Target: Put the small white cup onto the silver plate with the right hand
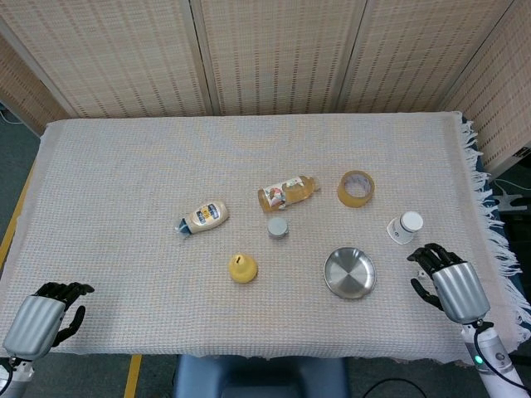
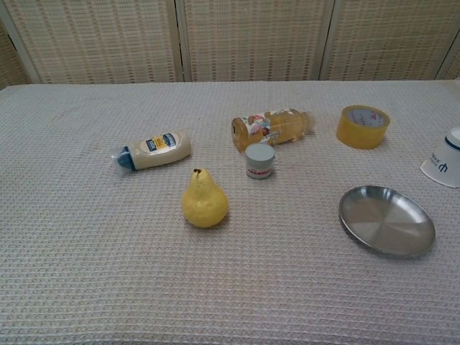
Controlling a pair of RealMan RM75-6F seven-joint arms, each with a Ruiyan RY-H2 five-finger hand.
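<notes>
1. Curling loosely with nothing in them, the dark fingers (image 1: 425, 259) of the right hand (image 1: 448, 286) are released and apart; this hand sits over the near right part of the desk (image 1: 124, 166), just right of the silver plate (image 1: 349, 272).
2. The left hand (image 1: 37, 319) sits at the near left corner of the desk, its fingers (image 1: 66, 292) open around nothing, spread rather than clenched.
3. Only the head view shows either hand.
4. The small white cup (image 1: 405, 227) stands upside down on the cloth, near the right hand's fingertips on their far side but apart from them, and beyond the plate to its right; in the chest view it shows cut off at the right edge.
5. Further out, a yellow tape roll (image 1: 356, 188) lies past the cup, and a juice bottle (image 1: 287, 192) on its side beside it.
6. A small jar (image 1: 278, 227), a yellow pear (image 1: 242, 268) and a mayonnaise bottle (image 1: 203, 217) lie toward the middle.
</notes>
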